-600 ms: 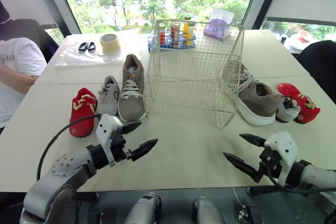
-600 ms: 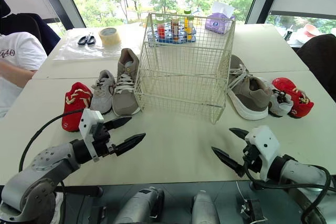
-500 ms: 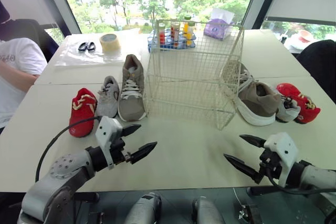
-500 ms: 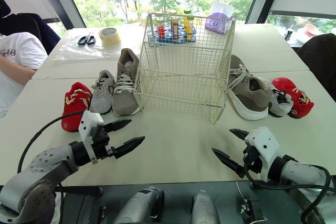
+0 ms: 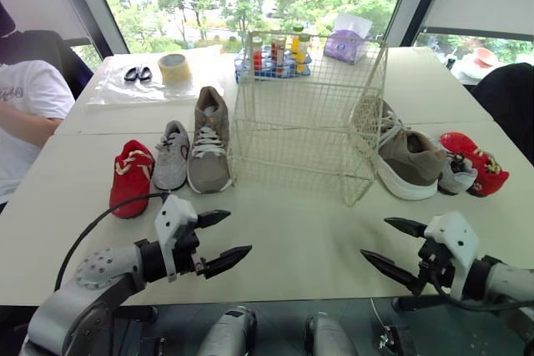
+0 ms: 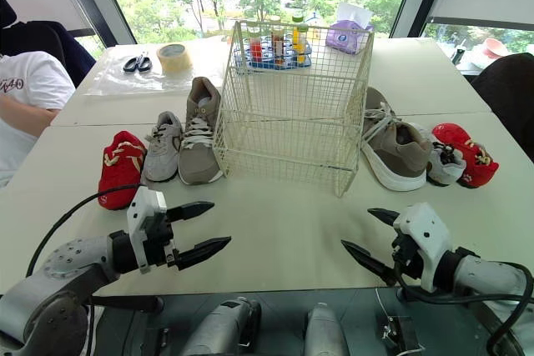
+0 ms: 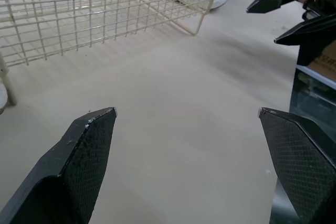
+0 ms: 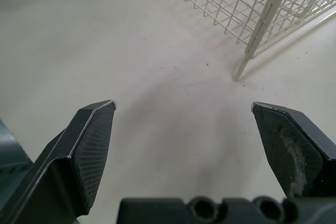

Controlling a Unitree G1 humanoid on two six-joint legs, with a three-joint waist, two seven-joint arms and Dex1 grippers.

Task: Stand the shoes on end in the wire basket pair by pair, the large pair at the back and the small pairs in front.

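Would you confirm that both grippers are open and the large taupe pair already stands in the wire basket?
No: the left eye view shows the large taupe shoes on the table, one either side of the wire basket. The left gripper and right gripper are open.
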